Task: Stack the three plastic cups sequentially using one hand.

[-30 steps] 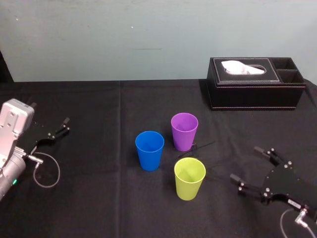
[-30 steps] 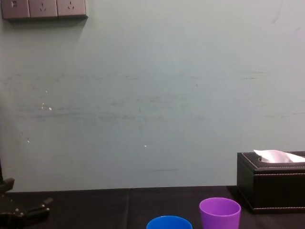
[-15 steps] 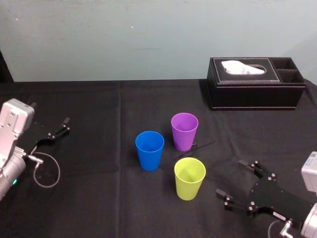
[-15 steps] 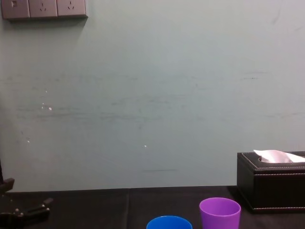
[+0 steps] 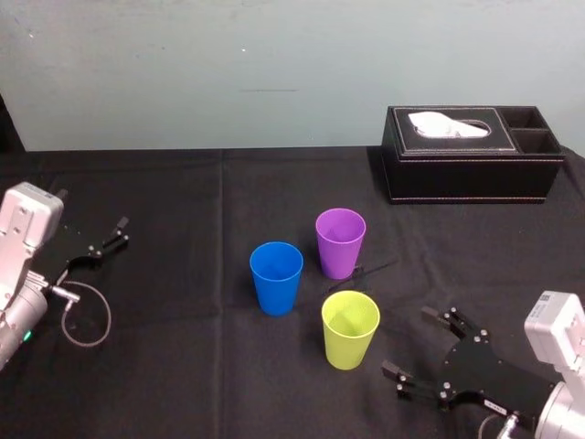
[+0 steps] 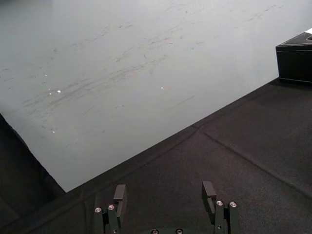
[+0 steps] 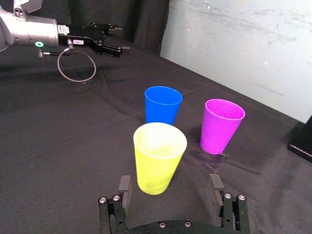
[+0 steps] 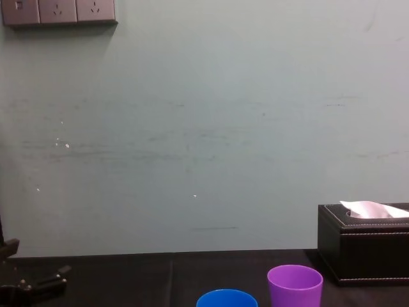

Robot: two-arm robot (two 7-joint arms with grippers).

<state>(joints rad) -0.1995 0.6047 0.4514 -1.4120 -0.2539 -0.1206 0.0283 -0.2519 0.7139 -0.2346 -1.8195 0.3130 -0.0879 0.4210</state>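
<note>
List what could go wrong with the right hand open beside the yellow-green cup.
1. The right hand sits open beside the yellow-green cup; a finger clipping its wall could tip it.
2. The blue cup and purple cup stand close by; a shoved cup could topple them.
Left hand idles far left.
</note>
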